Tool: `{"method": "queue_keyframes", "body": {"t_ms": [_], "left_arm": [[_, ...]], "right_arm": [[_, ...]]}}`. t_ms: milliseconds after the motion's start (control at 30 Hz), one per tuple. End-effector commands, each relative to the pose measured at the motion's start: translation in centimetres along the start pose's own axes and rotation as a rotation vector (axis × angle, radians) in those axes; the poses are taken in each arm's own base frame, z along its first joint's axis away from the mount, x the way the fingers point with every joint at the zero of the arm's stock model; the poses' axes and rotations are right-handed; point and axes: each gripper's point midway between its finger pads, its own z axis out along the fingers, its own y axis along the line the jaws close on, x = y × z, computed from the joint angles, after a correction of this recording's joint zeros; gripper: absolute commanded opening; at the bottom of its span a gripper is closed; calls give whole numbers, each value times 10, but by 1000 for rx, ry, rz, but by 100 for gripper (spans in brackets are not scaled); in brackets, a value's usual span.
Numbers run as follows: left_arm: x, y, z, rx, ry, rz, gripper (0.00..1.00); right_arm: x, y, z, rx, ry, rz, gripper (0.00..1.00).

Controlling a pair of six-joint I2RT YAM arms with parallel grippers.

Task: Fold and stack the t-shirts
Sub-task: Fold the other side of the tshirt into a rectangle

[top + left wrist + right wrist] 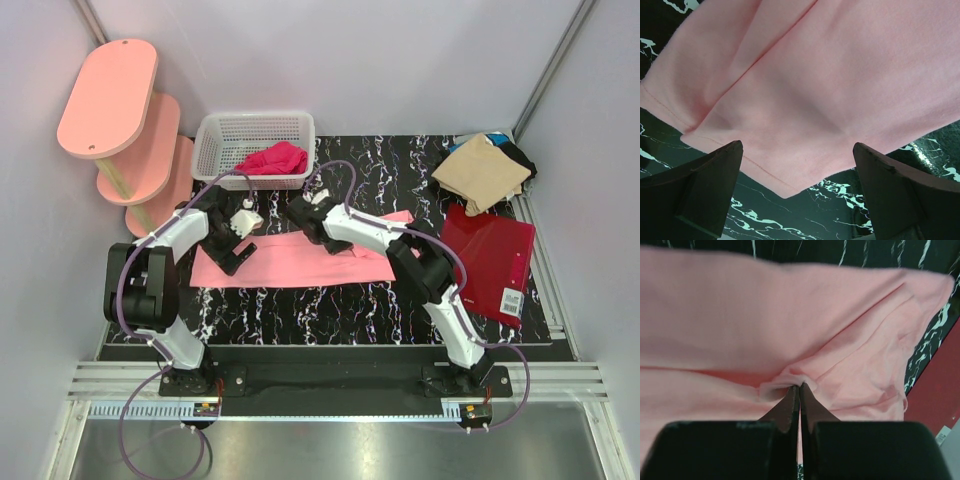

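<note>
Pinching a raised fold of the salmon-pink t-shirt [290, 268], my right gripper [799, 387] has its fingers pressed together on the cloth, which lies spread mid-table on the black marbled mat [330, 302]. My left gripper [796, 150] hangs over the shirt's left end, fingers spread wide. A dark red folder lies right, a tan t-shirt [480, 172] far right.

Pink t-shirt [830, 85] (hem showing) above spread left gripper [797, 165].
</note>
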Motion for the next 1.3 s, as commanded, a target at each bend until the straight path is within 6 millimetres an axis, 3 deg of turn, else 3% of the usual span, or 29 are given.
{"method": "queue_keyframes", "body": {"t_ms": [0, 200, 400, 467, 500, 567, 600, 667, 700, 833, 967, 1067, 1100, 1167, 1200, 1267], "left_arm": [[-4, 7, -11, -40, -30, 9, 99], [-4, 8, -11, -41, -27, 12, 99], [-5, 10, -13, -49, -31, 14, 99], [-6, 10, -13, -48, -30, 14, 99], [-6, 11, -14, -49, -31, 14, 99], [-7, 11, -14, -46, -31, 14, 99], [-7, 11, -15, -49, -31, 14, 99], [-7, 12, -16, -51, -29, 15, 99], [-8, 12, -16, -51, -29, 20, 99], [-9, 14, -18, -54, -28, 21, 99], [-7, 15, -19, -61, -22, 29, 99], [-3, 16, -20, -70, -14, 36, 99], [-1, 16, -20, -71, -14, 36, 99], [1, 17, -22, -76, -14, 38, 99], [3, 17, -22, -75, -11, 37, 99], [6, 21, -23, -82, -9, 35, 99]], "right_arm": [[-58, -35, -16, 28, -126, 136, 0], [-77, -34, -19, 0, -150, 158, 0], [-53, -21, -8, -33, -82, 142, 0], [-38, -15, -3, -53, -43, 125, 6], [-34, -13, -2, -64, -30, 121, 17], [-20, -9, -3, -98, 7, 120, 27], [-20, -9, -9, -118, 5, 130, 39], [-14, -10, -13, -143, 23, 150, 54], [-17, -15, -22, -160, 8, 170, 66], [-24, -34, -38, -220, 5, 271, 80], [-38, -60, -49, -297, -32, 453, 80], [-28, -75, -49, -348, -4, 589, 79], [-14, -77, -45, -362, 37, 618, 79], [-4, -73, -48, -399, 70, 678, 78], [12, -65, -45, -418, 116, 677, 77], [17, -58, -47, -453, 127, 702, 76]]}}
